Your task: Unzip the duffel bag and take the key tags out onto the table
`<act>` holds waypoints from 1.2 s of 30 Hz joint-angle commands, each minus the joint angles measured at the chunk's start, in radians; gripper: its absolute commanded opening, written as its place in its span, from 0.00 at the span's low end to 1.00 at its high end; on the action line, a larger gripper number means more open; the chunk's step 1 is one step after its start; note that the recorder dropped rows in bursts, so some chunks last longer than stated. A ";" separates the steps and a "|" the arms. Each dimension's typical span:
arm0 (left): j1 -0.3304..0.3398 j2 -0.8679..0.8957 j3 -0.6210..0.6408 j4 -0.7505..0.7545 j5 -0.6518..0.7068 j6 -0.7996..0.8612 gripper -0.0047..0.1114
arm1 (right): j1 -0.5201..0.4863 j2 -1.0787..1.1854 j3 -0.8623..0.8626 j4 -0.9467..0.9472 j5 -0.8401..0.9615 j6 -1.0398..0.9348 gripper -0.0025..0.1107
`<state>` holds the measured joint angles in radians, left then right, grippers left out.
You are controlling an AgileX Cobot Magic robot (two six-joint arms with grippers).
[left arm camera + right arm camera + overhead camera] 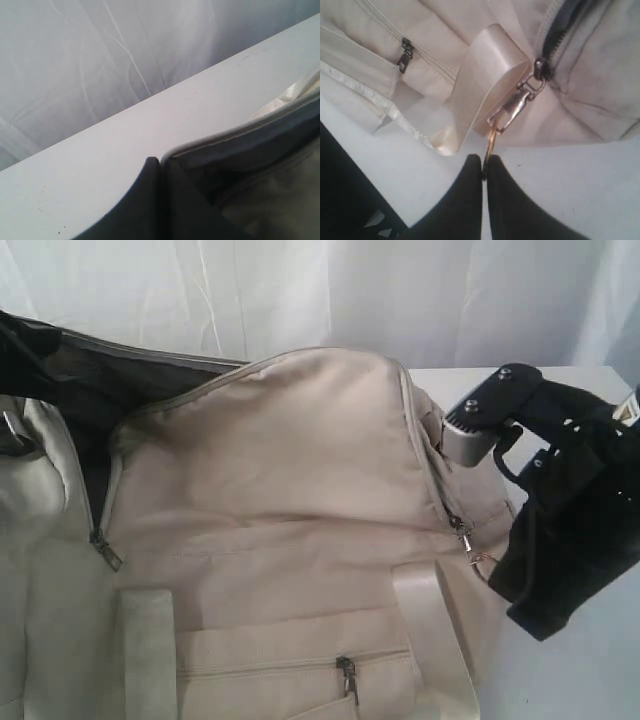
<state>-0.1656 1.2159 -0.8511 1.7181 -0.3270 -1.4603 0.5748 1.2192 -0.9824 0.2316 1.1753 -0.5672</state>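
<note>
At duffel (300,460) end, right hand (484,167) pinches zipper ring (489,147); open table (570,170) beyond.

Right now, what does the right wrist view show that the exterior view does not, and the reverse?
Only the right wrist view: the right pincer shut on the metal ring of the zipper clasp. Only the exterior view: the duffel bag open at the top, dark lining showing. Both: the bag's cream fabric, a webbing strap, the white table.

Across the top of the exterior view, creased white fabric curtain (300,290), softly and evenly lit, folds casting faint grey shadows. At lower right, plain white flat tabletop (575,680), meeting the curtain at upper right.
</note>
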 commanded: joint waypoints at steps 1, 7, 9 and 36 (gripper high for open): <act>0.003 -0.032 -0.017 -0.004 -0.011 -0.009 0.04 | -0.005 -0.010 0.029 0.003 0.026 0.004 0.05; 0.003 -0.032 -0.017 -0.004 -0.019 -0.009 0.04 | -0.005 -0.010 0.029 -0.005 -0.173 0.014 0.32; 0.003 -0.032 -0.017 -0.004 -0.019 -0.009 0.04 | -0.005 -0.010 0.029 -0.007 -0.231 0.014 0.47; 0.003 -0.032 -0.017 -0.004 -0.048 -0.009 0.04 | 0.116 0.348 -0.040 0.224 -1.156 -0.079 0.27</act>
<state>-0.1656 1.2159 -0.8511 1.7181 -0.3649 -1.4628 0.6898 1.5710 -0.9971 0.4498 0.0489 -0.6392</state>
